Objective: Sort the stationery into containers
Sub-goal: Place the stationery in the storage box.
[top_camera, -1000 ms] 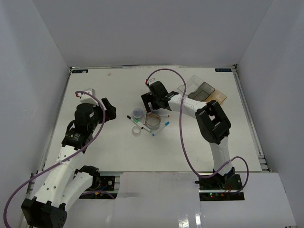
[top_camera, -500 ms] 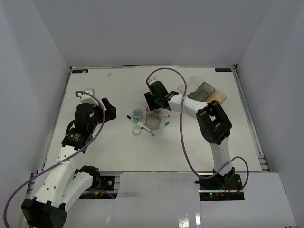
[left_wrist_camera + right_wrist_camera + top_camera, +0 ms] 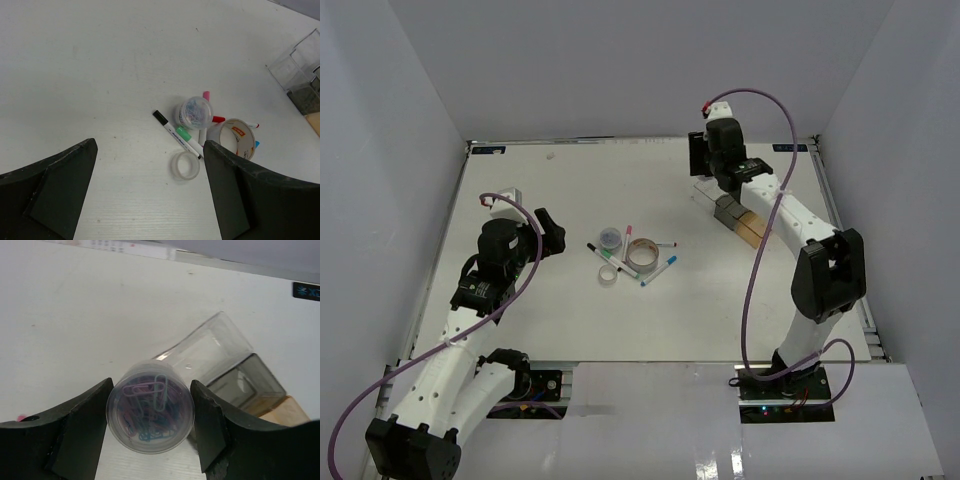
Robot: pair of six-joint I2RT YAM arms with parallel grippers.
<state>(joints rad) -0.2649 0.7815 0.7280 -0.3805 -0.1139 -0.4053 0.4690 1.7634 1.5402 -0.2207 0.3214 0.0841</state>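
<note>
A: Checking room: right gripper (image 3: 150,407)?
B: Pinches the tub (image 3: 150,415), aloft by the clear bin (image 3: 212,342), far right, near the far edge of the table (image 3: 550,175).
A: Left gripper (image 3: 150,147)?
B: Jaws spread, left of the markers (image 3: 181,137), open room around.

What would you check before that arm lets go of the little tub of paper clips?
1. Tub held firmly between the right gripper fingers: ok.
2. Clear bin has room, looks empty: ok.
3. Tub squarely above the clear bin's opening: cannot tell, the views do not settle it.
4. Left gripper open and well away from the clear bin: ok.
</note>
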